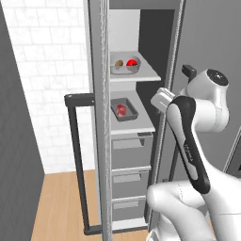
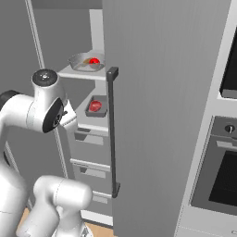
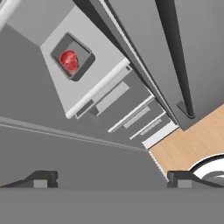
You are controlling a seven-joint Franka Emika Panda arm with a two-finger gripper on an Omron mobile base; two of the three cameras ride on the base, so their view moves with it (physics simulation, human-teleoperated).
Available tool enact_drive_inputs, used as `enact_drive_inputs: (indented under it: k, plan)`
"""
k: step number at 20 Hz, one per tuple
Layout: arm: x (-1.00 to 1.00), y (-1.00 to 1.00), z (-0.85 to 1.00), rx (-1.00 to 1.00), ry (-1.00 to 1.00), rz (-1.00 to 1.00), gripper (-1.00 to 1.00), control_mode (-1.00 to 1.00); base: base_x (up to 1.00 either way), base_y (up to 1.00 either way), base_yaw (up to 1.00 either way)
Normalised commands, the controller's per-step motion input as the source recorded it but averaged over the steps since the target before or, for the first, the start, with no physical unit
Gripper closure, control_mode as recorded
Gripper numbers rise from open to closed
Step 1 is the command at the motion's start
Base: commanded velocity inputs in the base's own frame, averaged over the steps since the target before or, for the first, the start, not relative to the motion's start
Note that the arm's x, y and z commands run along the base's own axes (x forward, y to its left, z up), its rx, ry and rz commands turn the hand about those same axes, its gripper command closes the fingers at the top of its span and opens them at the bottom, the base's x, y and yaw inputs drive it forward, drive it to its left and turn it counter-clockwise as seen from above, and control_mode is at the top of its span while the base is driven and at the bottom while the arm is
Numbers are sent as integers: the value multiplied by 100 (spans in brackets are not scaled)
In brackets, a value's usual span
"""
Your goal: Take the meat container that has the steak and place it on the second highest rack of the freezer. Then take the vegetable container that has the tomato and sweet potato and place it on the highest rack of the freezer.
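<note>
Arm [image 1: 188, 141]: white, nearest of all, bent in front of the open freezer [image 1: 134, 141].
Freezer door [image 2: 157, 115]: swung open, dark handle [image 2: 112, 132] on its edge.
Vegetable container [image 1: 126, 65]: on the freezer's upper shelf, tomato [image 1: 132, 62] inside.
Meat container [image 1: 124, 110]: on the shelf below, steak [image 1: 122, 109] inside.
Claw [image 3: 111, 178]: fingers spread wide apart, empty, outside the freezer.

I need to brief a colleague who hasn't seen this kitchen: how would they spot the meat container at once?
Look into the open freezer, at the two shelves above its stack of drawers. The meat container is the dark, shallow rectangular tray on the lower shelf, holding one red steak. The round grey bowl on the shelf above holds the vegetables.
</note>
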Motion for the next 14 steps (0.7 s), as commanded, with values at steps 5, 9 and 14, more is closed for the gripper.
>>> enact_drive_inputs:
  k: [5,9,14]
  plan:
    - [0,0,0,0,0,0,-100,-100,0,0,0]
    - [-69,3,0,-1,-18,-3,-100,-100,0,0,0]
    - [-100,7,0,-7,-29,-1,-100,-100,0,0,0]
